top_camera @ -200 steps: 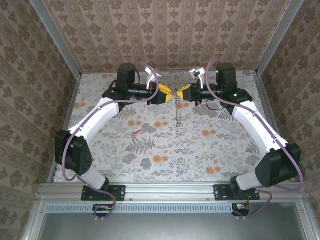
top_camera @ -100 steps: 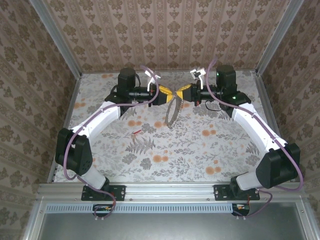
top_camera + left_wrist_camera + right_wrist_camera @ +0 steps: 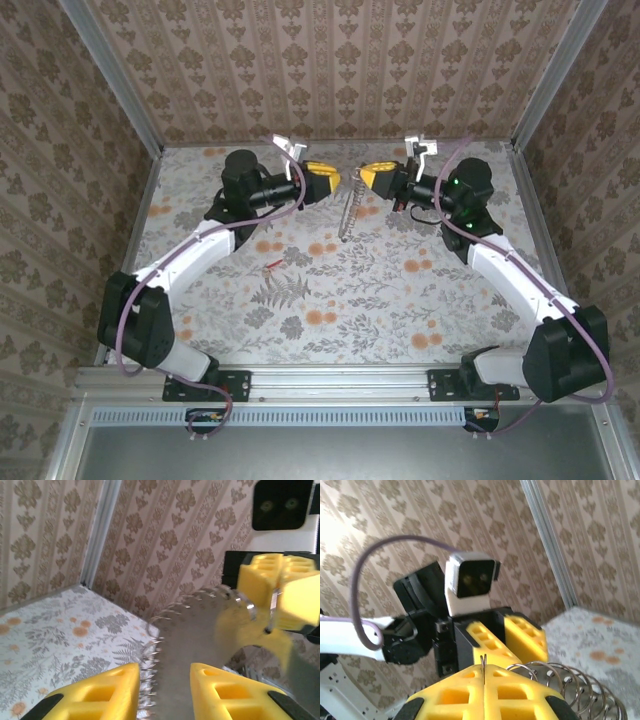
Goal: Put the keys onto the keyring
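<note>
From overhead, the keyring [image 3: 347,212] is seen hanging at upper centre between the two arms, and a red key [image 3: 272,265] lies on the desk [image 3: 400,300], lower left of it. In the right wrist view, the right gripper [image 3: 484,672] has its fingers clamped together on the keyring's wire. In the left wrist view, the left gripper [image 3: 164,680] has its fingers apart, with the keyring just beyond the gap.

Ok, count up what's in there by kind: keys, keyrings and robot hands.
Keys I can make out: 1, the red key
Keyrings: 1, the keyring
Hands: 2, the left hand and the right hand
Total: 4
</note>
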Controlling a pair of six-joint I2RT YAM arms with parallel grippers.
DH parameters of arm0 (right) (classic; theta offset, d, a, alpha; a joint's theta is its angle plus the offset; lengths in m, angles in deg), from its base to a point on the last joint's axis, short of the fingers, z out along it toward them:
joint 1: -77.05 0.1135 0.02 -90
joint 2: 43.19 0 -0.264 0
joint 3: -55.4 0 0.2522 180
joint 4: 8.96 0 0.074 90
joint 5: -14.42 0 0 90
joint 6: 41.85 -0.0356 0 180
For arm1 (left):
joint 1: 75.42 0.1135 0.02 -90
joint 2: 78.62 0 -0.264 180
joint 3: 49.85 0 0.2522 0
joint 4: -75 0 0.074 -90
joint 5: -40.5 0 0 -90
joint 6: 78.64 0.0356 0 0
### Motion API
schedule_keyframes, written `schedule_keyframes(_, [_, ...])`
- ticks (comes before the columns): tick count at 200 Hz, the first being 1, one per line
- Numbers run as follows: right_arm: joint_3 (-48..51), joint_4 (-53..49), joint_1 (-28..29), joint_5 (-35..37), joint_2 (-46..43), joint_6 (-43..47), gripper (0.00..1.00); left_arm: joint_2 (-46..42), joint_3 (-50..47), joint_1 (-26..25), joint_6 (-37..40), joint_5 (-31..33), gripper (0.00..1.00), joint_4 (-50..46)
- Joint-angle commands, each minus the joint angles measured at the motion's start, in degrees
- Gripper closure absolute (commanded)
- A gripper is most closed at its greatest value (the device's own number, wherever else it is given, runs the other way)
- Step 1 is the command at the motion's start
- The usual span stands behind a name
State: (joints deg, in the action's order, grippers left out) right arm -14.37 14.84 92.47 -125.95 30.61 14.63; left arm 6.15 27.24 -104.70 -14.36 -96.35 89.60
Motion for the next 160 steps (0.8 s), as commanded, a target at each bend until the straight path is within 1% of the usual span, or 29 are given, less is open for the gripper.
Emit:
schedule_keyframes(1, [1.25, 17.29, 0.67, 3.68, -1.25, -6.71, 1.0, -2.33, -0.99, -0.17, -2.03, 4.98, 0.68, 4.78])
schedule_keyframes(39, [0.55, 27.89, 2.19, 6.92, 1.39, -11.37, 1.0, -3.38, -1.76, -0.17, -4.29, 6.52, 0.68, 7.72])
schedule_keyframes(104, [-0.08, 37.39, 2.84, 10.7, 4.87, -17.37, 1.0, -2.51, -1.24, -0.52, -5.72, 6.5, 0.67, 10.68])
schedule_keyframes(119, [-0.7, 38.52, 2.97, 11.15, 5.43, -18.53, 1.0, -1.66, -0.89, -0.52, -6.25, 6.1, 0.68, 11.69])
schedule_keyframes(125, [-0.89, 38.49, 3.18, 11.46, 7.22, -18.56, 1.0, -1.4, -0.76, -0.52, -6.4, 6.15, 0.68, 11.93])
schedule_keyframes(160, [-1.8, 38.62, 3.7, 11.79, 8.19, -19.07, 1.0, -0.42, -0.24, -0.52, -7.34, 6.07, 0.68, 14.11])
